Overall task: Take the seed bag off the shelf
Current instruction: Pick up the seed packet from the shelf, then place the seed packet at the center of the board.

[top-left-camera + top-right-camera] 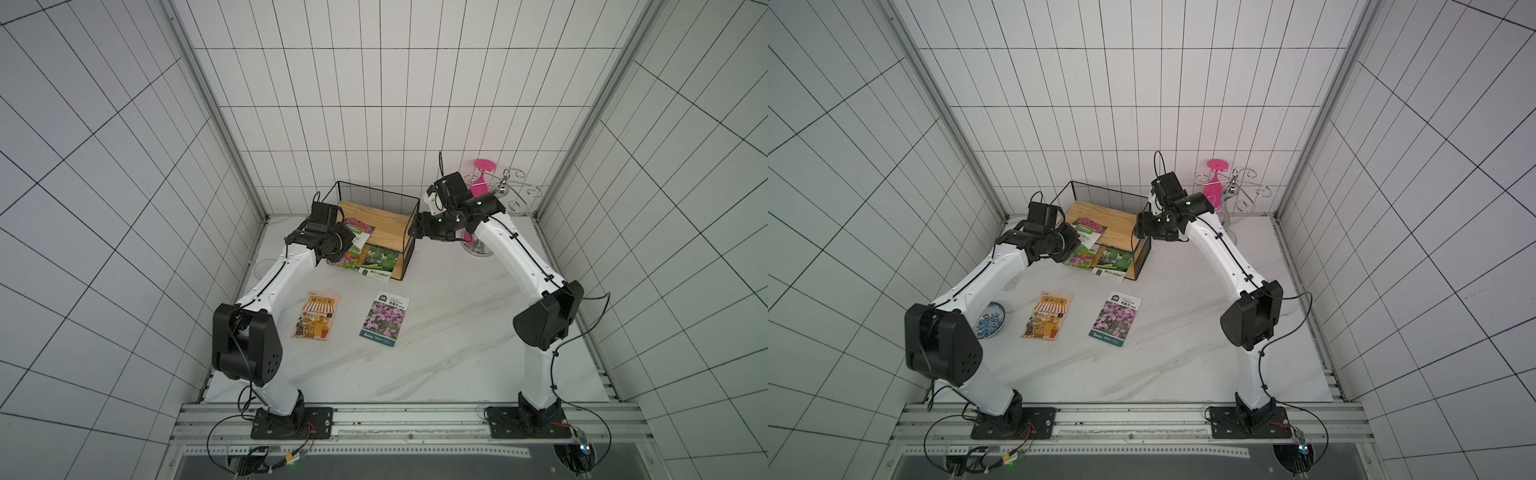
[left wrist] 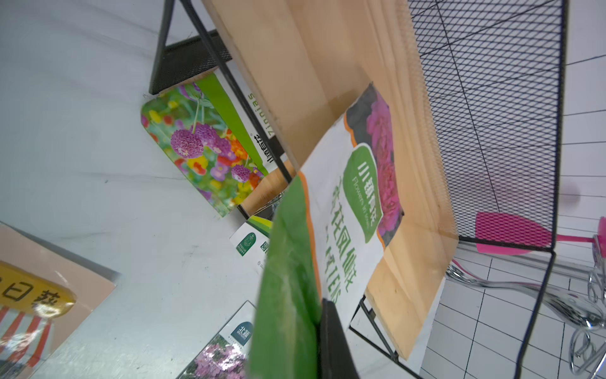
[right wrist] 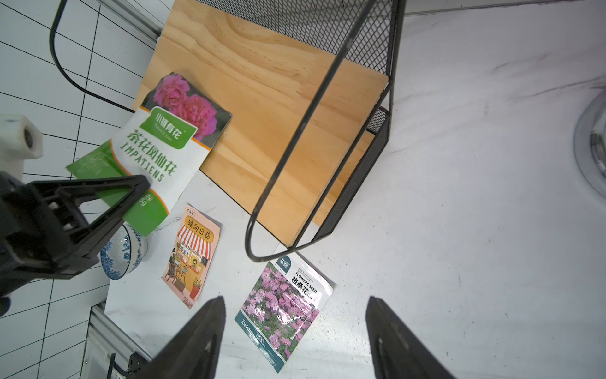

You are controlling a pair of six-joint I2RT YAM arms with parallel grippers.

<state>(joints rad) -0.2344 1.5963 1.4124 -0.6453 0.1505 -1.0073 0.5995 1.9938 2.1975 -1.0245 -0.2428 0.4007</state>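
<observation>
Our left gripper (image 3: pixel 139 187) is clamped tight on the green end of the seed bag (image 3: pixel 164 151), which sticks out past the edge of the shelf (image 3: pixel 262 98). Ahead of those fingertips, the bag's pink-flowered end rests on the top wooden board. Below that hand, a zinnia packet (image 2: pixel 203 147) and a dark green packet (image 1: pixel 378 257) lie on the lower board. Our right gripper (image 3: pixel 295 300) hangs over the shelf's opposite side, jaws wide, holding nothing. Back toward our arm bases from both hands, a purple flower packet (image 1: pixel 384 318) and an orange shop packet (image 1: pixel 316 316) lie apart on the table.
</observation>
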